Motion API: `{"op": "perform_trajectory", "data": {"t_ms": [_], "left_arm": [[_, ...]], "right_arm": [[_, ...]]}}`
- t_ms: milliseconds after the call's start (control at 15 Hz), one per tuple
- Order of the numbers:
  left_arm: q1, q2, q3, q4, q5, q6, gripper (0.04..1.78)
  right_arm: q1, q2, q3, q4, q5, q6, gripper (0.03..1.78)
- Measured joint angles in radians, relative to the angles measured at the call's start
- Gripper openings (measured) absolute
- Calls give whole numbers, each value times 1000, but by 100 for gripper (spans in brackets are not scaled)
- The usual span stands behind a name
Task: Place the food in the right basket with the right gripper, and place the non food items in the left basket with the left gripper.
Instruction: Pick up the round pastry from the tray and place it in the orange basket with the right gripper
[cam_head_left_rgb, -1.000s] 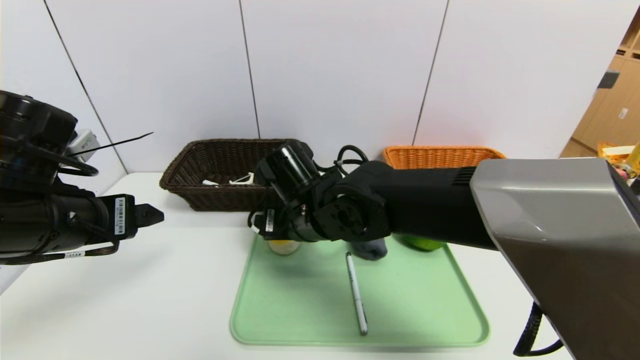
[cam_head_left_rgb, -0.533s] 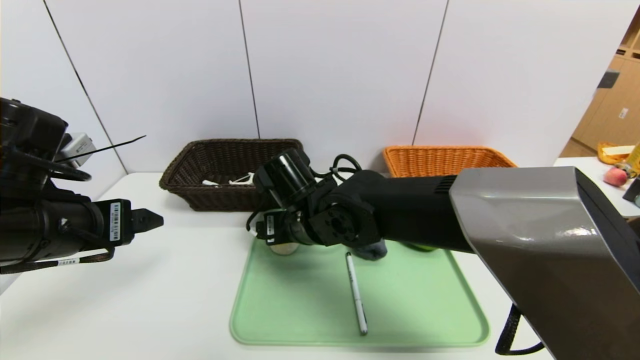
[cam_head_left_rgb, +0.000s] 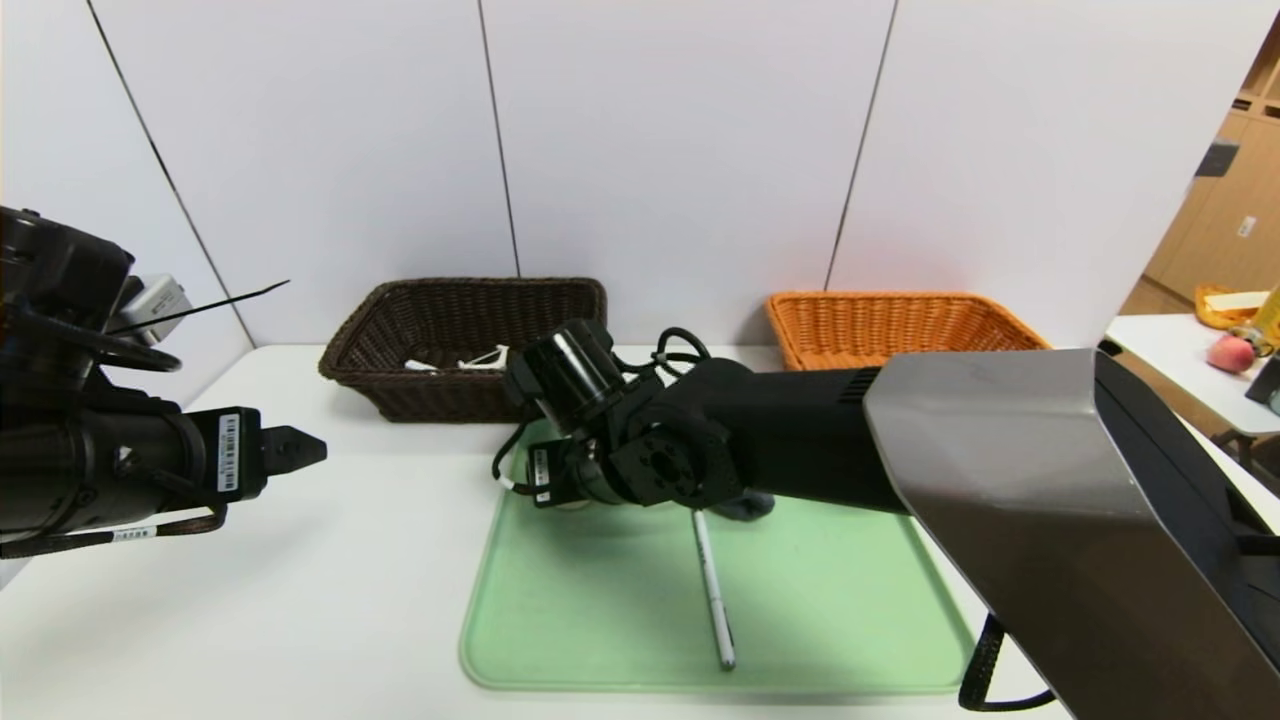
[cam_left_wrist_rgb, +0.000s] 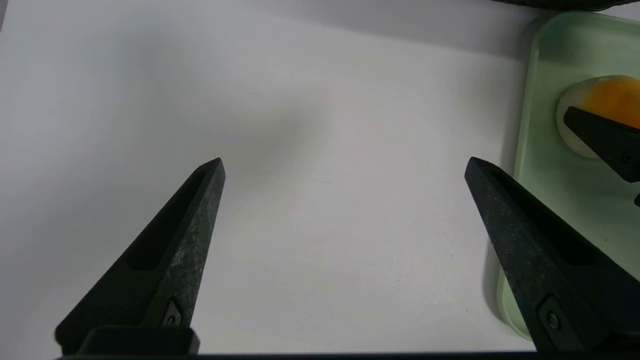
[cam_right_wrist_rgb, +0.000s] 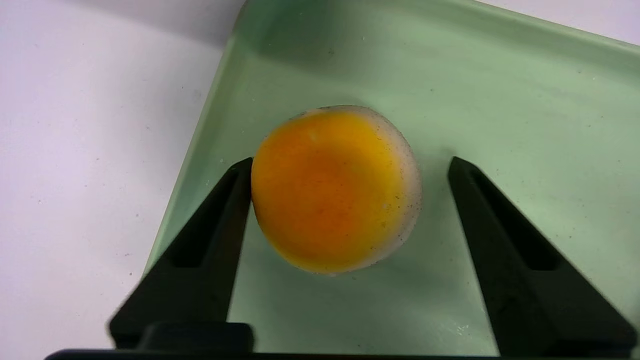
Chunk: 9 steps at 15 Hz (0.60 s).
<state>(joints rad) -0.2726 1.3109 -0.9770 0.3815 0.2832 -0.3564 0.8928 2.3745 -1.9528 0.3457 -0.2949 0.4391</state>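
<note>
over tray (cam_right_wrist_rgb: 525, 75), right gripper (cam_right_wrist_rgb: 350, 165) has dropped around bun (cam_right_wrist_rgb: 335, 190) (fingers apart).

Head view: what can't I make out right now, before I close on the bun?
- Bun: hidden in the head view by the right arm's wrist; the right wrist view shows it, between the open jaws of the right gripper.
- Lime: not visible in any view; the right arm blocks that part of the green tray.
- Grey cloth: mostly covered by the arm.
- Left basket: white contents too small to identify.
- Right basket: interior not visible.
</note>
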Motion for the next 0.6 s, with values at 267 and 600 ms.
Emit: {"op": "perform_trajectory", "data": {"t_ms": [267,600], "left_arm": [[0,-2,9,-1,-1,1,169],[0,-10,12,-1,-1,0,169]], "right_arm": [[0,-2,0,3,2,9,81],[0,-60,0,19,2,14,6]]}}
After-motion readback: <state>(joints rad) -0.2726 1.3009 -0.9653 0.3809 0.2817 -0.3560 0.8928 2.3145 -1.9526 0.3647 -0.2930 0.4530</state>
